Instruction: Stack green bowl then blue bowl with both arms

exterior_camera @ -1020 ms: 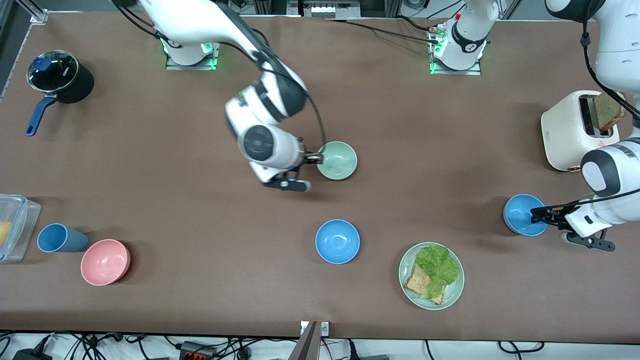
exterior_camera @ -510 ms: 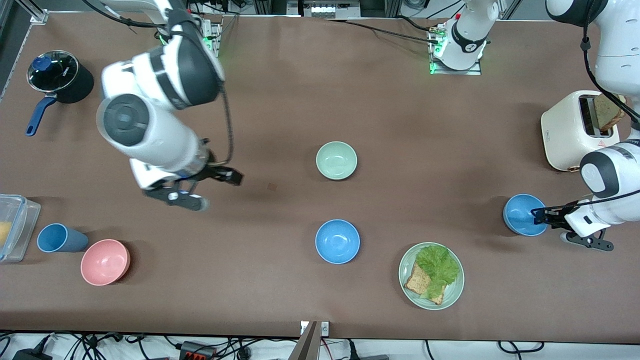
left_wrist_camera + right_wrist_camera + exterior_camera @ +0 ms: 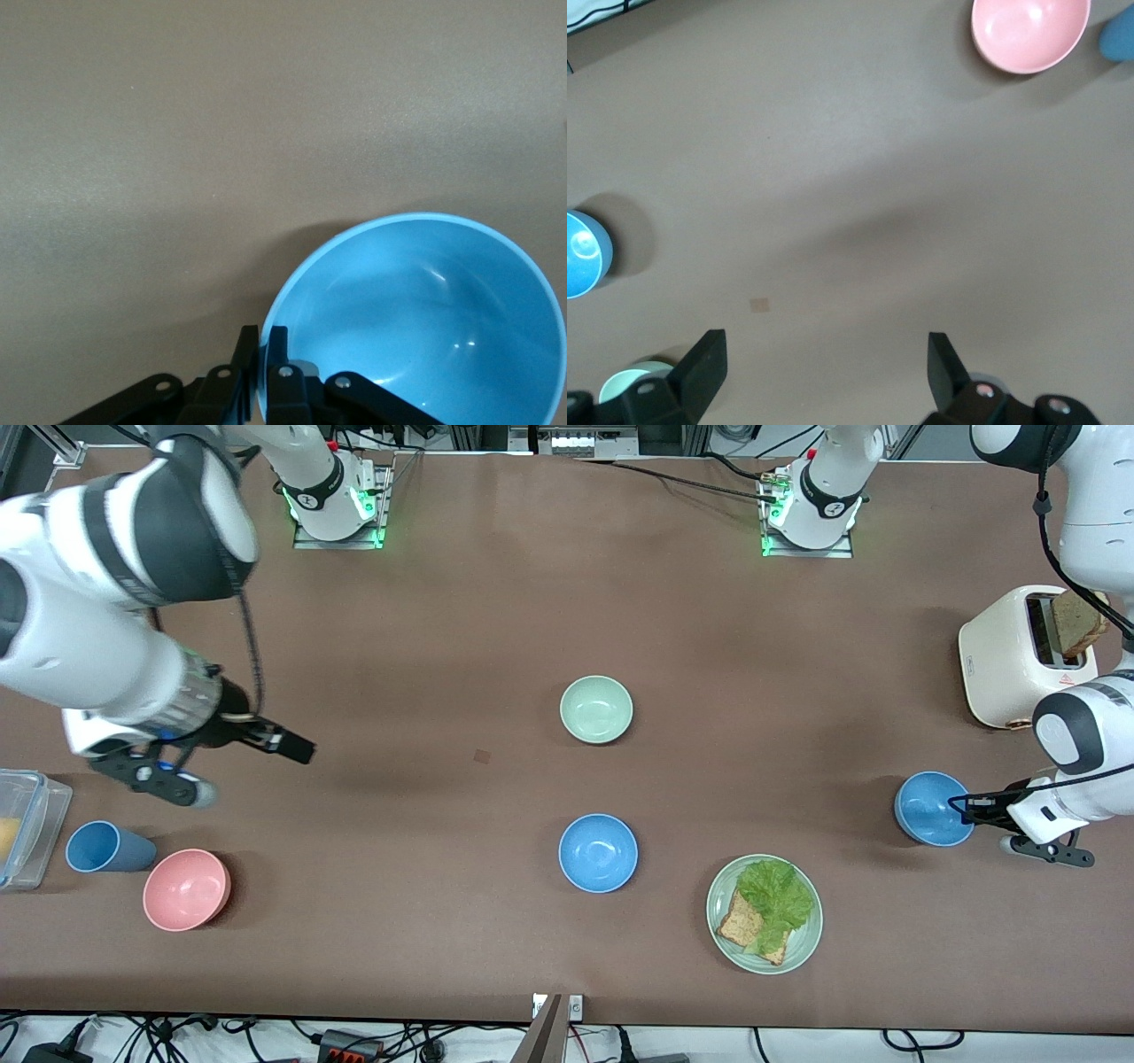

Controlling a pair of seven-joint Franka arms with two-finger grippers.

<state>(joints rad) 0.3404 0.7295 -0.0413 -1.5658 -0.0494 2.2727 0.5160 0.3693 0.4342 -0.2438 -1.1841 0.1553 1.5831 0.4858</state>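
At the left arm's end of the table, the left gripper (image 3: 967, 811) is clamped on the rim of a blue bowl (image 3: 928, 806); in the left wrist view the two black fingers (image 3: 276, 354) pinch the wall of that bowl (image 3: 416, 319), one inside and one outside. Bowl appearance: small, round, sky-blue, smooth, plain, glossy interior with faint highlights, nothing in it. It is just nearer the front camera than the cream toaster (image 3: 1019, 657), which has a slice of bread (image 3: 1076, 622) standing in its slot.

Green bowl (image 3: 596, 708): pale mint, plain, upright, alone mid-table, touching nothing. A second blue bowl (image 3: 598, 853), same look, sits nearer the front camera than the green one, well apart from it. A pale-green plate (image 3: 804, 939) with bread and lettuce lies beside that second blue bowl, toward the left arm's end.

Right gripper (image 3: 282, 742): fingers spread wide, holding nothing, up over bare table toward the right arm's end. The right wrist view confirms wide-apart fingers (image 3: 702, 361), with the pink bowl (image 3: 1029, 32) in sight. In the front view the pink bowl (image 3: 187, 889) is beside a blue cup (image 3: 104, 847).
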